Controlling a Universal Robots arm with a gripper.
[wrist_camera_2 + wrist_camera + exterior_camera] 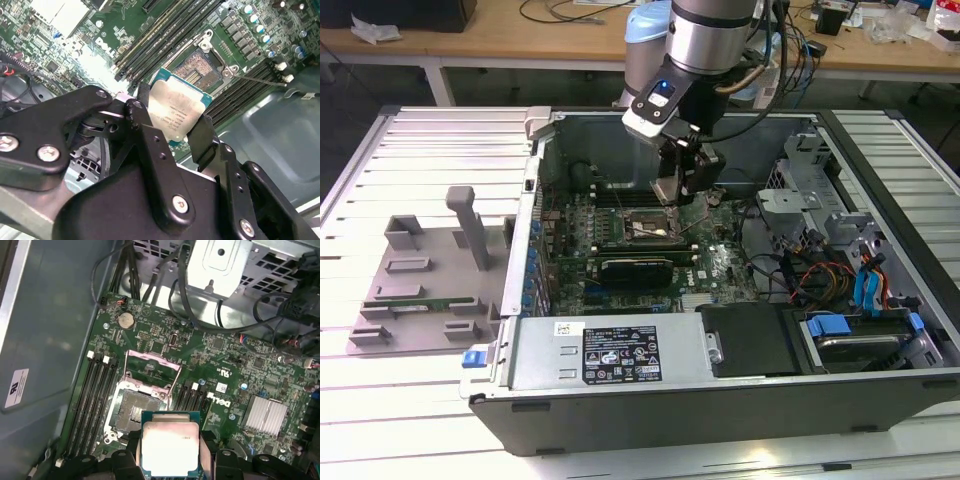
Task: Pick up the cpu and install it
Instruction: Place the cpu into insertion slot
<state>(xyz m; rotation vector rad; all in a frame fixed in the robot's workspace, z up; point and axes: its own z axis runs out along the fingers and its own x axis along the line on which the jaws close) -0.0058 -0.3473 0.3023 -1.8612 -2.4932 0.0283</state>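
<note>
A white slatted table (420, 150) carries one open black computer case (720, 400), and in it lies one green motherboard (165, 340). My claw (170, 456) hangs inside the case, its two black fingers (145, 127) clamped on opposite edges of the one cpu (170, 447), a small square chip with a silvery metal top plate. The chip is held clear of the board with its plate turned toward my wrist; it is near-square, so I see no long axis. Just beyond my fingertips sits one square metal socket (135, 410), frame raised, contacts bare. One grey plastic fixture (420, 290) rests outside the case, well apart from the claw.
</note>
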